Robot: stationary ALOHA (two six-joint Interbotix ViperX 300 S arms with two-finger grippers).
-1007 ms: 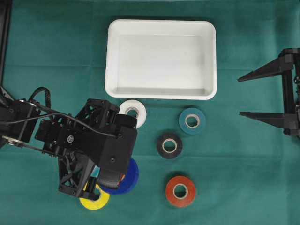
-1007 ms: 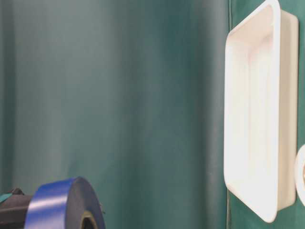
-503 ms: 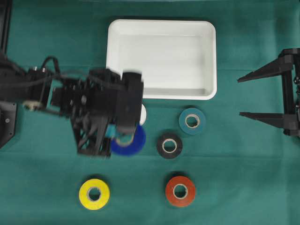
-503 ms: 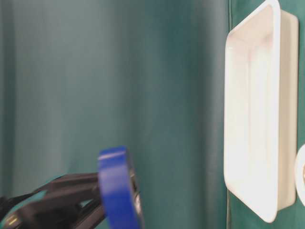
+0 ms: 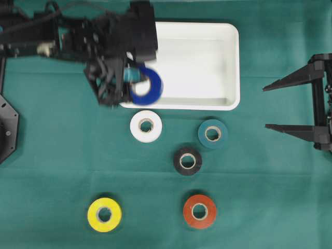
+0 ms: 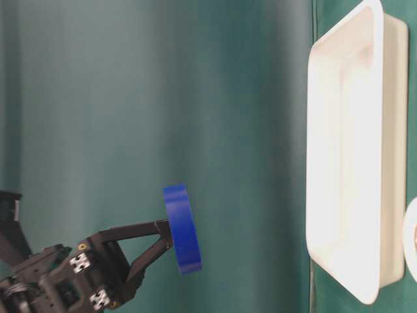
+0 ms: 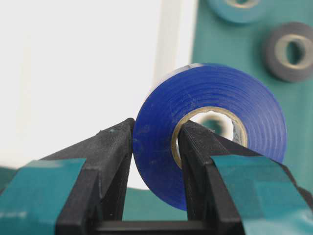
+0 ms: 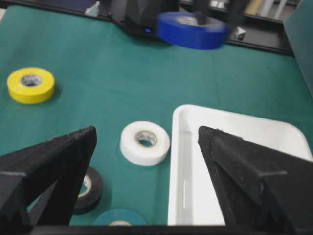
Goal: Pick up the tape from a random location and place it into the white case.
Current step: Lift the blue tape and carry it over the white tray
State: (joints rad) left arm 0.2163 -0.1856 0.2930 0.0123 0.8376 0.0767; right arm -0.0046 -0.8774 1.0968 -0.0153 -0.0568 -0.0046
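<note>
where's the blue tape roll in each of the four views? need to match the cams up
Overhead: blue tape roll upper left, over the near-left corner of the white case, held by the left gripper.
Table-level: lower middle, edge-on, held clear of the case.
Left wrist: centre, one finger through its core.
Right wrist: top centre, blurred.
Shared landmark: the white case.

No text, label, brand or number could be read in any view. The yellow and white tape rolls point(image 5: 146, 126) had printed marks inside their cores, too small to read.
</note>
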